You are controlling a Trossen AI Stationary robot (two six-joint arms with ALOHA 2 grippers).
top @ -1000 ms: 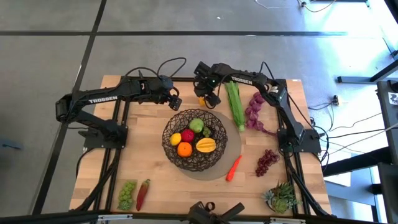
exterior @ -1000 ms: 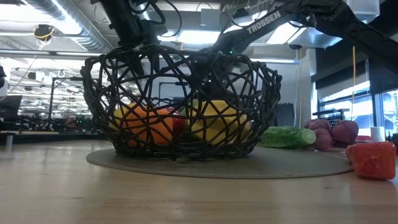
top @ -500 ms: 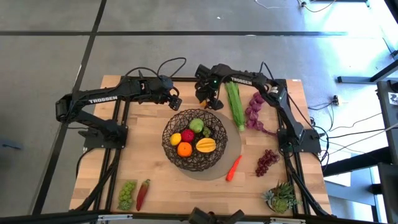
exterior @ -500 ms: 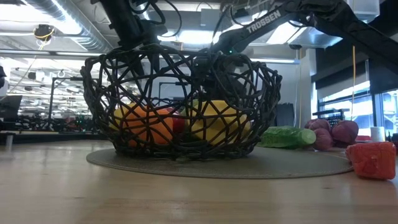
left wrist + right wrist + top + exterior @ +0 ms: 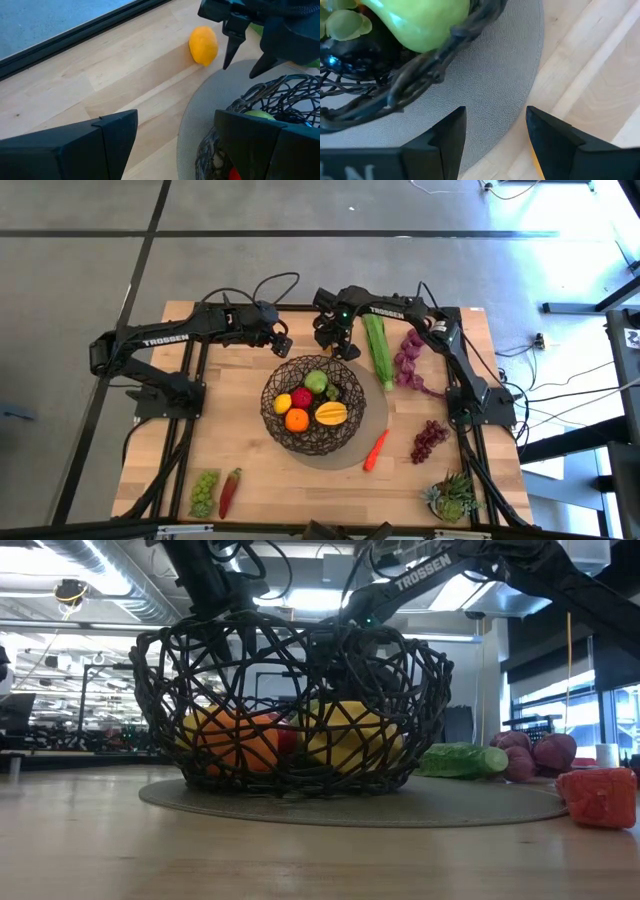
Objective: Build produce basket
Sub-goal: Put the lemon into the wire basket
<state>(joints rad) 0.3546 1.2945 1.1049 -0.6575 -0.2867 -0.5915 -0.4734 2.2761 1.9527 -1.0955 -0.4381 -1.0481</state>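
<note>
The dark wire basket (image 5: 313, 405) stands on a grey round mat (image 5: 376, 418) and holds an orange (image 5: 297, 420), a mango (image 5: 331, 413), a lemon, a red apple and a green apple (image 5: 420, 25). A yellow-orange fruit (image 5: 203, 45) lies on the wood just beyond the mat's far edge. My right gripper (image 5: 335, 348) hangs open over that edge, pointing steeply down; the fruit lies just outside one finger (image 5: 233, 42). My left gripper (image 5: 284, 345) hovers open above the table, beyond the basket's far left rim.
A long green stalk (image 5: 377, 348) and purple produce (image 5: 410, 360) lie at the far right. Purple grapes (image 5: 430, 438) and a carrot (image 5: 376, 448) lie to the basket's right, a succulent (image 5: 455, 498) at the near right, and green grapes (image 5: 205, 492) and a red chilli (image 5: 231, 490) at the near left.
My right gripper has tipped further downward and shifted a little over the yellow-orange fruit, which showed beside it in the high view and is now covered by it. Its fingers have stayed open. The fruit and basket have not moved.
</note>
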